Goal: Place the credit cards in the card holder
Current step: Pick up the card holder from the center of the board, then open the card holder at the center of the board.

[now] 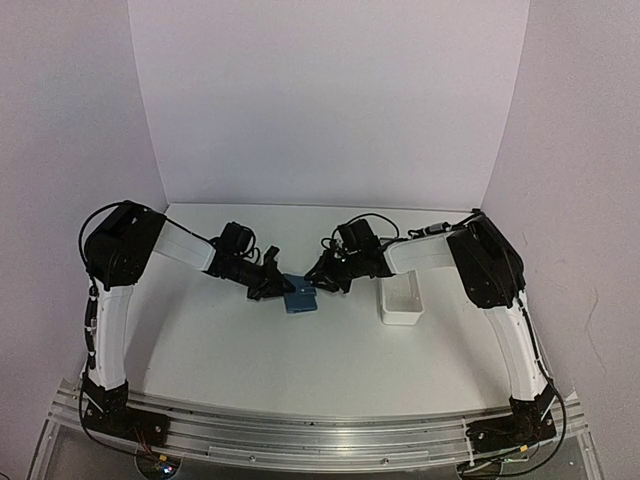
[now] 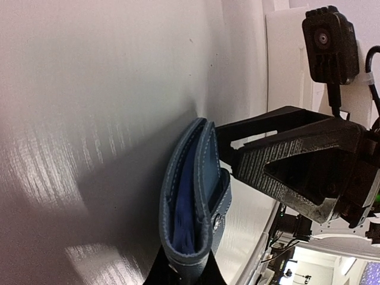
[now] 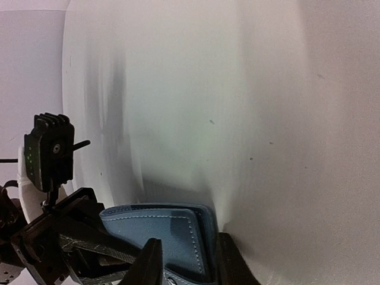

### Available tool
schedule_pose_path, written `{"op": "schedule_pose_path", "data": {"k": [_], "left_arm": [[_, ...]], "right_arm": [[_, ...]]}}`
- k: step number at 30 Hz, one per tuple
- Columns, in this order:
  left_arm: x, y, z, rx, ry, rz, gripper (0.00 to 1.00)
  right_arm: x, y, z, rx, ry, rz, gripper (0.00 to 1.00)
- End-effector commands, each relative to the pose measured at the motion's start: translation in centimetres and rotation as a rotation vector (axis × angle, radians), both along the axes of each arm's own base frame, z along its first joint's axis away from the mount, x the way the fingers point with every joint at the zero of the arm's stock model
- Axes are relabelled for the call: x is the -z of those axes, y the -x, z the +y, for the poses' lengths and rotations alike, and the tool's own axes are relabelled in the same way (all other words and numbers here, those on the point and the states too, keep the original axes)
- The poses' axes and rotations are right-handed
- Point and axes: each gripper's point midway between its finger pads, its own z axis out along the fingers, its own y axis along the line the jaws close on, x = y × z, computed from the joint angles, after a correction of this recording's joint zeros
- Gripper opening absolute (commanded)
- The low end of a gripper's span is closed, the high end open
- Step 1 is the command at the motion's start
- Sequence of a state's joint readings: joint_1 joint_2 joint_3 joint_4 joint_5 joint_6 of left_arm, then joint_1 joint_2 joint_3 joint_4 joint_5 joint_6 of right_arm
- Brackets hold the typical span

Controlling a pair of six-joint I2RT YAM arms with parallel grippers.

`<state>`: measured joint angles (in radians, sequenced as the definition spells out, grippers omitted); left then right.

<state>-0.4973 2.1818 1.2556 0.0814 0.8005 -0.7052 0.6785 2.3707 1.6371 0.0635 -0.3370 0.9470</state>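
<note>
The blue card holder (image 1: 300, 299) is at mid-table, held by my left gripper only. In the left wrist view the card holder (image 2: 190, 196) stands edge-on, nearly folded, with its snap tab on the right side. My left gripper (image 2: 187, 276) is shut on its near end. My right gripper (image 2: 228, 148) meets its far edge. In the right wrist view my right gripper (image 3: 187, 267) has its fingers either side of the card holder (image 3: 160, 228), near the fold. In the top view my left gripper (image 1: 277, 287) and right gripper (image 1: 320, 285) face each other. No credit card shows.
A long white tray (image 1: 402, 316) lies just right of the right gripper. White walls close the back and both sides. The left wrist camera (image 3: 49, 152) and right wrist camera (image 2: 326, 38) face each other closely.
</note>
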Motion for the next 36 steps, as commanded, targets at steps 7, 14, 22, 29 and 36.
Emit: {"op": "schedule_pose_path", "data": {"k": [7,14,22,29,36], "left_arm": [[-12.0,-2.3,1.7,-0.011,-0.129,-0.345,0.00],[-14.2,-1.8,1.7,-0.049,-0.175,-0.355,0.00],[-16.8,-1.9,0.5,-0.044,-0.139,-0.397,0.00],[-17.3,-0.8,-0.4,-0.009,-0.117,-0.400,0.00],[-17.3,-0.1,-1.2,0.016,-0.100,-0.393,0.00]], "right_arm": [[-14.8,0.2,-2.9,0.066,0.264,-0.472,0.53],[-14.6,2.9,0.3,-0.047,0.311,-0.525,0.49],[-13.1,2.6,2.5,-0.105,0.347,-0.521,0.43],[-12.2,2.0,2.0,-0.075,0.387,-0.524,0.39],[-11.8,1.4,2.6,-0.083,0.394,-0.537,0.34]]}}
